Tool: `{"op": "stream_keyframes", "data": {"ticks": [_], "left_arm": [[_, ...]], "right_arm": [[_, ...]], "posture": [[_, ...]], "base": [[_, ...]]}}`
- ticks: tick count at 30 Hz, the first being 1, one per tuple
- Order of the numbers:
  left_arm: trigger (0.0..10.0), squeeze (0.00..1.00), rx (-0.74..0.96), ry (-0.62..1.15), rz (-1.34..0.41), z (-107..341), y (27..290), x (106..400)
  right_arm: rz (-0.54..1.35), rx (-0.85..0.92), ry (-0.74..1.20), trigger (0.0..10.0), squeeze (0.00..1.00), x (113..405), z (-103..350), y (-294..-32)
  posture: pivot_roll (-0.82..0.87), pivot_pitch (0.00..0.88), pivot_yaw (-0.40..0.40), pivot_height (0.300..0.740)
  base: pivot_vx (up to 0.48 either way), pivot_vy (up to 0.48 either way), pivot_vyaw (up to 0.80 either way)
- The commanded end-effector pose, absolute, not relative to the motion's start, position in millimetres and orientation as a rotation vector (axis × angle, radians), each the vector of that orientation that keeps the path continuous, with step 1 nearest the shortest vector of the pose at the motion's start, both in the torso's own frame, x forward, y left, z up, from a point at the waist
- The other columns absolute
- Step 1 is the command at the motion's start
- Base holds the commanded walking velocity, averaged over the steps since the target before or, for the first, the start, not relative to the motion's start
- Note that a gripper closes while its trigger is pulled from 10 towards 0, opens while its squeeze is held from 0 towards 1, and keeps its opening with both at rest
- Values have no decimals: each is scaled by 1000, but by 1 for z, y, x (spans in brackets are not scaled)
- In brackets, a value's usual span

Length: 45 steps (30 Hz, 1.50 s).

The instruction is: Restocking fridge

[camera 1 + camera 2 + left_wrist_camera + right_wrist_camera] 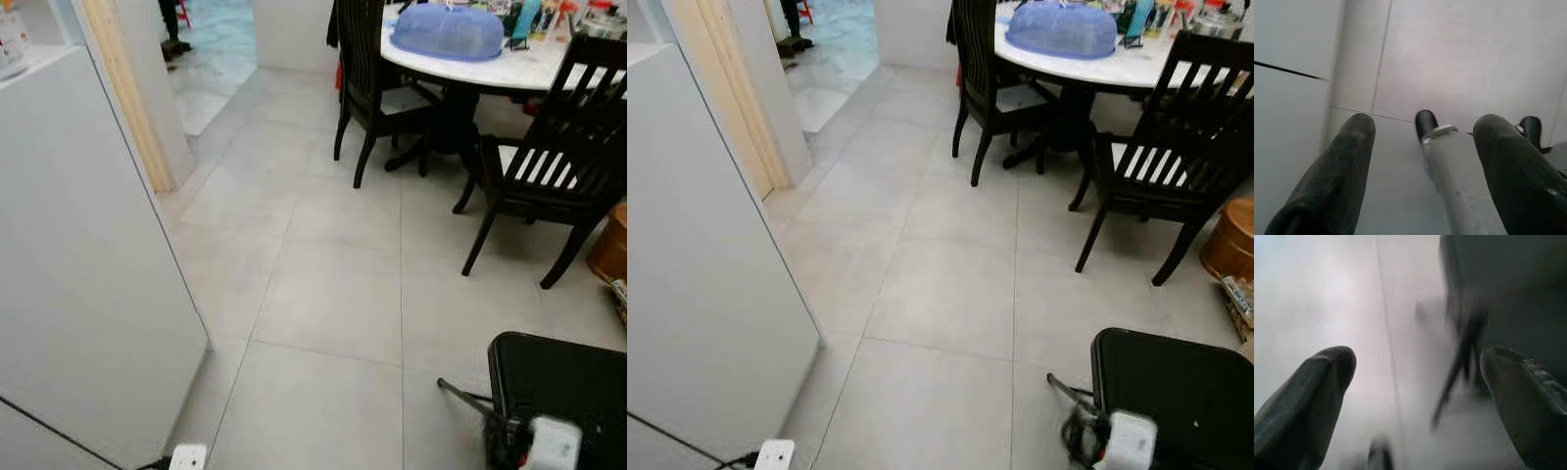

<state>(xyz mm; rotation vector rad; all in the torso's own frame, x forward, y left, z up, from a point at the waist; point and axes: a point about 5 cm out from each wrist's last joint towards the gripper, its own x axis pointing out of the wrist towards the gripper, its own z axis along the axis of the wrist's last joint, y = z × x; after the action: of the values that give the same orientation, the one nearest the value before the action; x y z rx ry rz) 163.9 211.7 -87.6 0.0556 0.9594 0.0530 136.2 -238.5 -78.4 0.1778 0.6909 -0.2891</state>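
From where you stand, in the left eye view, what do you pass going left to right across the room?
White fridge side → wooden door frame → black chair → blue food cover on the round table → second black chair.

Left gripper [1422,132] has two thick, rounded matte-black fingers [1337,171]; a silver cylindrical leg [1459,181] ends in a black foot [1425,123]. Right gripper [1418,362] has matching dark fingers.

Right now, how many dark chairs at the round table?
2. One chair stands at the table's left side, the other chair at its near right. More may be hidden behind the table.
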Motion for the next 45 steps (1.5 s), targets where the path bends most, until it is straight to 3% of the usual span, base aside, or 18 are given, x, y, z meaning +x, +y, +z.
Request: {"op": "stream_keyframes", "data": {"ticks": [1, 5, 8, 18, 22, 45], "left_arm": [[10000, 0, 61, 968, 65, -87, 215, 164], [10000, 0, 72, 969, 62, -86, 219, 167], [10000, 0, 81, 959, 58, -83, 220, 173], [10000, 0, 53, 955, 95, -79, 228, 176], [10000, 0, 47, 994, 129, -84, 234, 164], [10000, 0, 104, 988, 51, -83, 234, 164]], "right_arm": [[-264, 157, 806, 10000, 0, 128, -88, -232], [-308, 171, 948, 10000, 0, 114, -99, -228], [-205, 97, 1036, 10000, 0, 113, -103, -217], [-66, 109, 1003, 10000, 0, 145, -97, -199], [-135, 176, 975, 10000, 0, 156, -93, -202], [-204, 213, 967, 10000, 0, 147, -93, -217]], "posture": [[-123, 0, -1, 740], [-115, 0, 15, 740], [-113, 0, 28, 740], [-77, 0, 14, 740], [-44, 0, -2, 740], [-72, 0, 9, 740]], "base": [[0, 0, 0], [0, 0, 0], [0, 0, 0], [0, 0, 0], [0, 0, 0], [0, 0, 0]]}}
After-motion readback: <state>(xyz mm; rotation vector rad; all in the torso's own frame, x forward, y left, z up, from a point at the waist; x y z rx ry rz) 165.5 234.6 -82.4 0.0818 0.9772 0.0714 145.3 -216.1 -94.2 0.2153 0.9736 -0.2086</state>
